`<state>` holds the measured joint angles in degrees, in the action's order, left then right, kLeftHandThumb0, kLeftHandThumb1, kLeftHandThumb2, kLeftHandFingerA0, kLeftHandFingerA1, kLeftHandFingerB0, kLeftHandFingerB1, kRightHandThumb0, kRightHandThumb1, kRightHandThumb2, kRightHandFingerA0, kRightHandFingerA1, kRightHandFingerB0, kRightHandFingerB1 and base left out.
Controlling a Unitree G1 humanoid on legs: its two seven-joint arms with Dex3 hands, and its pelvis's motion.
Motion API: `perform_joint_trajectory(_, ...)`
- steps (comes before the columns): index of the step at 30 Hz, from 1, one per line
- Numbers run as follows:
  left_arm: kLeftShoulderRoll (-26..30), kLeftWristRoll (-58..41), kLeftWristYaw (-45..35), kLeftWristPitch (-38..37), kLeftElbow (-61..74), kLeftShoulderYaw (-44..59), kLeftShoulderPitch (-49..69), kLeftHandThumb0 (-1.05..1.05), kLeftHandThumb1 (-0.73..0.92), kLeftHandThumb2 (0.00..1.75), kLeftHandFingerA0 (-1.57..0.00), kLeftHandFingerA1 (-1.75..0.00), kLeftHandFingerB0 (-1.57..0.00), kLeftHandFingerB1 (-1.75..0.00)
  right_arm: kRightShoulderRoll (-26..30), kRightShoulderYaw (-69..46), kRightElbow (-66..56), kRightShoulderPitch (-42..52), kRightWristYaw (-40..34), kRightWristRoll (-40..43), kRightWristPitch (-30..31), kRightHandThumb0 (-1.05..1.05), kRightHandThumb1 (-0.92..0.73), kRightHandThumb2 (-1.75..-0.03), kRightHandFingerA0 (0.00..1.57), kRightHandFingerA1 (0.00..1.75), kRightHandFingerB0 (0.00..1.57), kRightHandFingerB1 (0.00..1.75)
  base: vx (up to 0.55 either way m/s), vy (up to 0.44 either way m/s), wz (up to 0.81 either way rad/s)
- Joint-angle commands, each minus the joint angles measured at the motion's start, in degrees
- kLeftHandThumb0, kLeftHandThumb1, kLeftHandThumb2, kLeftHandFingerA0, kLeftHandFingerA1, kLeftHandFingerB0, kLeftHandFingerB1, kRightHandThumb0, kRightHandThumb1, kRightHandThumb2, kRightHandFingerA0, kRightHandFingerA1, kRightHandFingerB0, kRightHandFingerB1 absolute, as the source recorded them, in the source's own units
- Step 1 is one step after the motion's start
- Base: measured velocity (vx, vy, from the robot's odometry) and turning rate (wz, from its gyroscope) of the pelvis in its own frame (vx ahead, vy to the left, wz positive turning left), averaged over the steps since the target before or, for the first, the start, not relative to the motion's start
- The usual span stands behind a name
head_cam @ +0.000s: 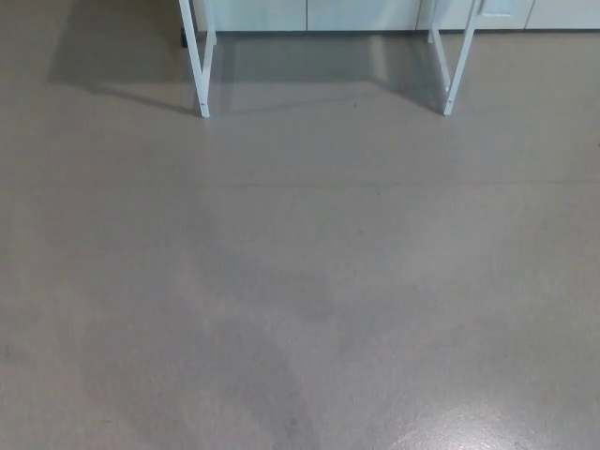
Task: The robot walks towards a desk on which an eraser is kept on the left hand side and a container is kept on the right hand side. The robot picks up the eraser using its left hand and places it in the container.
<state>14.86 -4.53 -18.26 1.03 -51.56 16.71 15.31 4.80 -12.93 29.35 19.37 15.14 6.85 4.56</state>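
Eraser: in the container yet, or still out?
Cannot tell. Only the desk legs and grey floor show; eraser, container and both hands are out of view.

Below me lies a smooth grey floor (300, 281) with faint shadows and a glare patch near its lower right; two white frame legs (200, 66) stand ahead before pale cabinet fronts (361, 14)

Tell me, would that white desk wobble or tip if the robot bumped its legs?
Maybe a little. The white legs look thin and tall, so a bump could make the desk shake. They stand wide apart on the flat grey floor, though, so tipping over seems unlikely. The top is out of the picture, so its weight is a guess.
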Motion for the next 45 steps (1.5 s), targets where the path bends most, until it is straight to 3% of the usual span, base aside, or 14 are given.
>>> perform_joint_trajectory(1,1.66,-3.42,-6.06,-5.59,-0.78,1.41,0.18,-0.46,0.52,0.76,-0.29,-0.50,-0.17,-0.39,-0.32,-1.85,-2.35,1.20,4.60,5.85,2.45,-0.22,-0.33,-0.49,0.63,0.60,0.38,0.45,0.00,0.000,0.00)
perform_joint_trajectory(2,1.83,-3.51,-6.43,-5.92,-1.29,1.52,0.22,-0.40,0.65,0.60,-0.35,-0.41,-0.22,-0.29,-0.45,-1.77,-2.75,1.53,4.61,5.83,2.73,-0.22,-0.33,-0.49,0.62,0.60,0.38,0.46,0.00,0.000,0.00)
perform_joint_trajectory(11,1.48,-3.71,-6.05,-7.60,-1.78,1.82,0.48,-0.41,0.63,0.60,-0.34,-0.41,-0.22,-0.29,0.12,-1.99,-1.77,1.21,3.72,5.62,2.05,-0.26,-0.33,-0.49,0.59,0.61,0.39,0.46,0.00,0.000,0.00)
perform_joint_trajectory(12,1.49,-3.59,-6.01,-8.10,-1.48,1.73,0.73,-0.47,0.51,0.75,-0.28,-0.49,-0.16,-0.39,0.30,-2.12,-1.34,1.05,3.23,5.36,1.64,-0.34,-0.29,-0.58,0.58,0.64,0.38,0.51,0.00,0.000,0.00)
perform_joint_trajectory(14,1.46,-3.61,-5.57,-8.88,-1.92,1.96,0.99,-0.41,0.63,0.60,-0.34,-0.41,-0.22,-0.29,0.26,-2.16,-1.67,1.54,2.44,4.99,1.18,-0.36,-0.28,-0.59,0.59,0.65,0.39,0.52,0.00,0.000,0.00)
perform_joint_trajectory(19,1.20,-3.91,-4.04,-9.84,-3.92,2.63,-0.23,-0.41,0.62,0.59,-0.37,-0.43,-0.25,-0.29,1.53,-1.28,0.72,0.91,0.20,1.90,-3.07,-0.35,-0.32,-0.50,0.67,0.60,0.43,0.46,0.00,0.000,0.00)
perform_joint_trajectory(24,1.35,-3.28,-2.28,-10.56,-4.58,2.56,-0.82,-0.41,0.64,0.60,-0.31,-0.41,-0.26,-0.30,3.80,-1.06,11.65,-3.85,-1.41,0.00,-8.85,-0.45,-0.28,-0.63,0.62,0.64,0.40,0.50,0.00,0.000,0.00)
perform_joint_trajectory(25,1.49,-2.76,-2.08,-11.09,-4.37,2.12,-0.59,-0.42,0.64,0.61,-0.30,-0.41,-0.26,-0.30,4.28,-0.56,10.96,-3.52,-2.39,-0.95,-8.99,-0.41,-0.35,-0.50,0.67,0.59,0.43,0.44,0.00,0.000,0.00)
perform_joint_trajectory(30,1.71,-2.63,-1.71,-12.18,-5.73,1.83,-1.28,-0.39,0.63,0.59,-0.36,-0.40,-0.28,-0.30,6.45,2.96,9.83,-2.87,-9.75,-7.65,-11.08,-0.56,-0.25,-0.68,0.72,0.68,0.47,0.53,0.02,-0.007,0.08)
perform_joint_trajectory(39,1.87,-2.54,-1.07,-13.65,-5.60,1.66,-0.88,-0.39,0.64,0.60,-0.33,-0.39,-0.24,-0.30,7.92,4.30,12.20,-4.96,-16.57,-9.72,-8.60,-0.50,-0.32,-0.50,0.64,0.68,0.50,0.48,0.03,0.090,-0.05)
perform_joint_trajectory(40,1.76,-2.52,-0.94,-13.88,-5.93,1.63,-0.98,-0.39,0.63,0.60,-0.32,-0.38,-0.24,-0.29,8.22,4.34,11.71,-4.70,-17.23,-10.12,-7.76,-0.57,-0.26,-0.69,0.64,0.74,0.44,0.55,0.17,0.310,-0.27)
perform_joint_trajectory(42,1.91,-2.42,-0.56,-13.92,-6.47,1.57,-1.44,-0.39,0.64,0.60,-0.32,-0.38,-0.26,-0.30,8.53,4.81,10.16,-4.49,-17.77,-10.72,-5.16,-0.53,-0.32,-0.51,0.57,0.71,0.46,0.48,0.26,0.427,-0.24)
perform_joint_trajectory(43,2.00,-2.28,-0.32,-14.03,-6.63,1.42,-1.63,-0.38,0.64,0.60,-0.31,-0.38,-0.25,-0.30,8.63,4.81,10.04,-4.59,-17.70,-10.55,-4.44,-0.53,-0.25,-0.69,0.53,0.71,0.39,0.54,0.24,0.339,-0.13)
perform_joint_trajectory(45,2.07,-1.63,0.92,-14.56,-7.15,0.93,-1.89,-0.39,0.64,0.60,-0.31,-0.39,-0.26,-0.30,9.16,4.87,10.66,-4.73,-16.70,-10.30,-4.15,-0.51,-0.26,-0.70,0.50,0.70,0.38,0.54,0.18,0.197,0.08)
